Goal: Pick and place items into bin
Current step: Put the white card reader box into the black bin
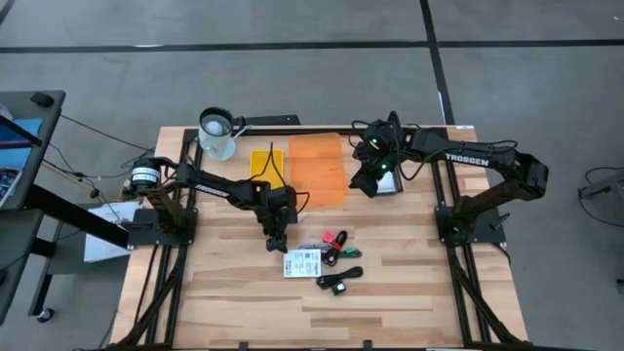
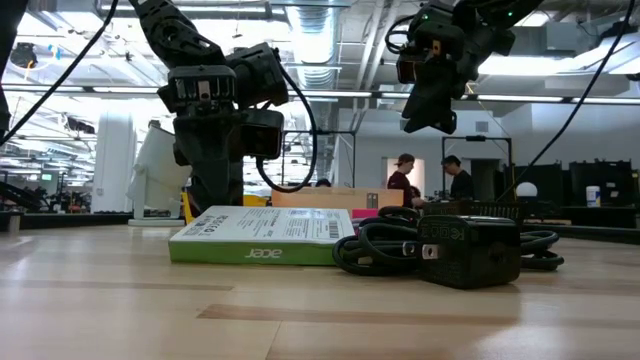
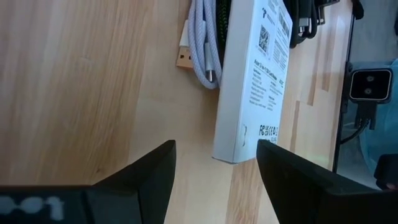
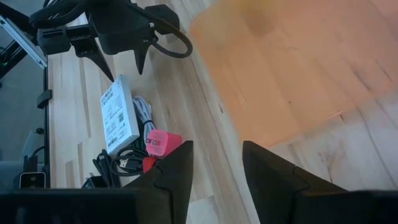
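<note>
The items lie in a cluster at mid-table: a white printed box [image 1: 303, 263] lying flat, a red-pink piece [image 1: 329, 237], green and black cables [image 1: 343, 251], and a black block with its cable [image 1: 338, 283]. My left gripper [image 1: 277, 244] hangs open just left of the white box [image 3: 252, 81], fingers pointing down, touching nothing. A white coiled cable [image 3: 202, 43] lies against the box's long side. My right gripper [image 1: 368, 183] is open and empty, raised over the right edge of the orange bin [image 1: 317, 168]. From the right wrist I see the bin [image 4: 298, 68], box [image 4: 118, 115] and red piece [image 4: 161, 142].
A clear jug [image 1: 216, 135] and a yellow tray [image 1: 266, 162] stand left of the bin near the far edge. Bare wood stretches along the near edge and left side. From table height, the black block [image 2: 465, 250] sits in front of the cables; people stand far behind.
</note>
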Controlling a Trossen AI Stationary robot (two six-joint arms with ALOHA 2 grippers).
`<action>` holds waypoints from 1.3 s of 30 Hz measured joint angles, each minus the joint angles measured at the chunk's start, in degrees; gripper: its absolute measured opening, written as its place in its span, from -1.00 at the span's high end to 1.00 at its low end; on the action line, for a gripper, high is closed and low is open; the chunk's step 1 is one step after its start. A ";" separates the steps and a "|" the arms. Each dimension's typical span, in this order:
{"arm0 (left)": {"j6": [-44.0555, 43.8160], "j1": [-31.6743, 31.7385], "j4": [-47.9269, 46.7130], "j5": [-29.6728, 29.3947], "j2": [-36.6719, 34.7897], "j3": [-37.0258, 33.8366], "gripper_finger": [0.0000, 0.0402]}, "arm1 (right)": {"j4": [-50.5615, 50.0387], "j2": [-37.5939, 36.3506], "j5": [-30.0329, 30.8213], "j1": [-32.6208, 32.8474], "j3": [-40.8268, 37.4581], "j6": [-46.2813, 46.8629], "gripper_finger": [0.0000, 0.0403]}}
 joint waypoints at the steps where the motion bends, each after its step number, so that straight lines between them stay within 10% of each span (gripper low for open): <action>1: 0.00 -0.02 0.00 -0.02 0.00 0.00 -0.07 | 0.00 0.00 0.00 0.00 0.00 0.00 0.33; 39: -4.87 -1.47 9.05 7.19 5.73 0.00 -0.07 | -1.25 0.00 0.09 2.27 0.00 -0.09 0.34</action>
